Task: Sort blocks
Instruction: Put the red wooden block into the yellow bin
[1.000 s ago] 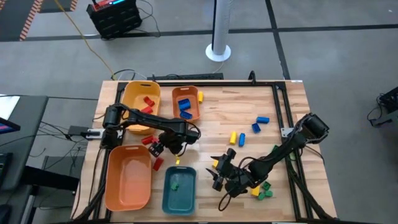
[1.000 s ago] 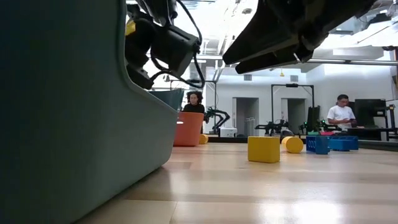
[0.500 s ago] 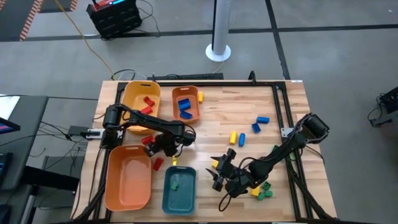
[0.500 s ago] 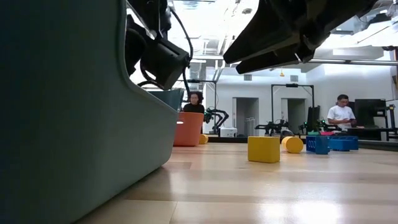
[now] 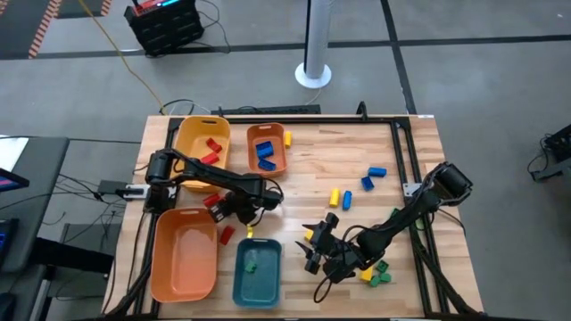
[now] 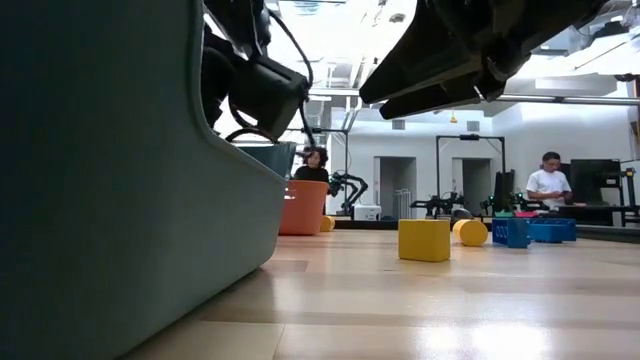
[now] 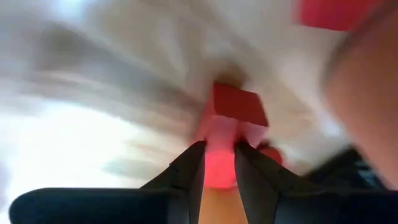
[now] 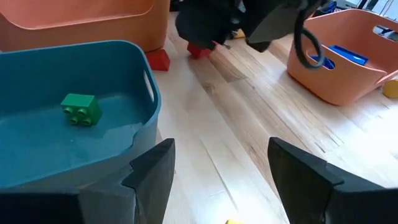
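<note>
Left arm stretched low across the table from beside the yellow tray (image 5: 198, 134), reaching toward the big orange tray (image 5: 185, 251); left gripper (image 7: 219, 163) narrowed around a red block (image 7: 219, 163) just off that tray's upper right corner. Right gripper (image 8: 219, 177) spread, empty, waiting beside the teal tray (image 8: 93, 134).

The right tool (image 8: 221, 180) stands open above the table (image 8: 249, 124). A green block (image 8: 79, 106) lies in the teal tray (image 8: 37, 59). Blue blocks (image 8: 347, 54) lie in the orange tray (image 8: 323, 81). A red block (image 8: 158, 59) sits beside the teal tray.
</note>
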